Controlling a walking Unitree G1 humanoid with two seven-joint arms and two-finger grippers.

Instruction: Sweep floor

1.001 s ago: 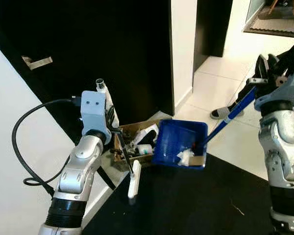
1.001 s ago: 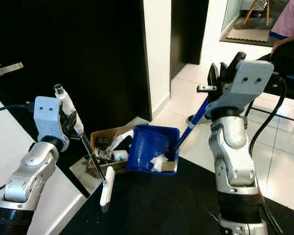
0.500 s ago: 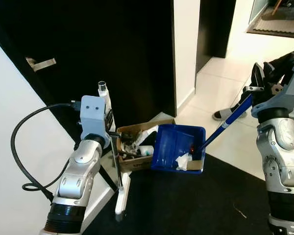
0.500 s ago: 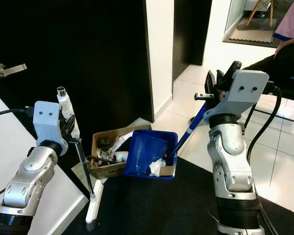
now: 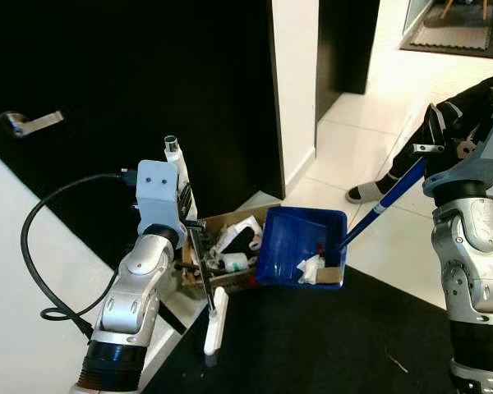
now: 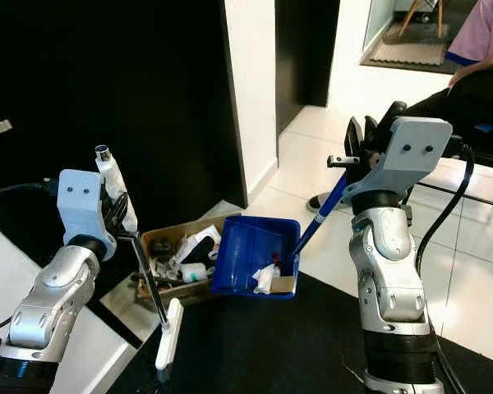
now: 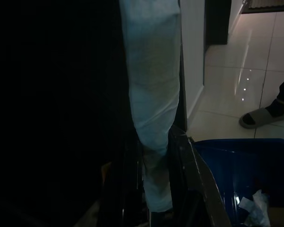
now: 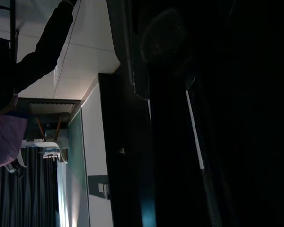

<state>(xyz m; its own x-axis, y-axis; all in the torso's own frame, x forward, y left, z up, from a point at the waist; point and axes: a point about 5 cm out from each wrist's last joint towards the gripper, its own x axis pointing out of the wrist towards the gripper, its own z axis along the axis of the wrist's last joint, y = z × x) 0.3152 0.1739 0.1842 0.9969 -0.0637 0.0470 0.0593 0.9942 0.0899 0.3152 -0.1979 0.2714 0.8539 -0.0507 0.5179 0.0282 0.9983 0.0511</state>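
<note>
Dustpan work is the step in hand, it seems: at the middle of the frame a blue plastic dustpan (image 5: 300, 246) on a long blue handle (image 5: 384, 199) hangs tilted, mouth turned toward a brown cardboard box of rubbish (image 5: 223, 253) that sits on the floor against the black door (image 5: 148, 90). White paper scraps (image 5: 310, 266) and a bit of brown card lie at the pan's low lip, so the tilt looks meant to tip them into the box beside it. The right gripper (image 6: 363, 150), at the right edge of the frame, is clamped round the top of that blue handle, which lets it steer the pan from well above. The left gripper (image 6: 119, 215), left of centre, is closed on a thin silver rod with a white cloth-wrapped top end (image 6: 113, 185); the rod runs down to a narrow white sweeper head (image 5: 214, 321) resting on the dark mat (image 5: 329, 345) just below the box, held out of the pan's way. At the upper right of the frame a person's sandalled foot (image 5: 363, 192) stands on the pale tiles (image 5: 357, 148), near the handle's line; a wide swing of the pan could reach it.
</note>
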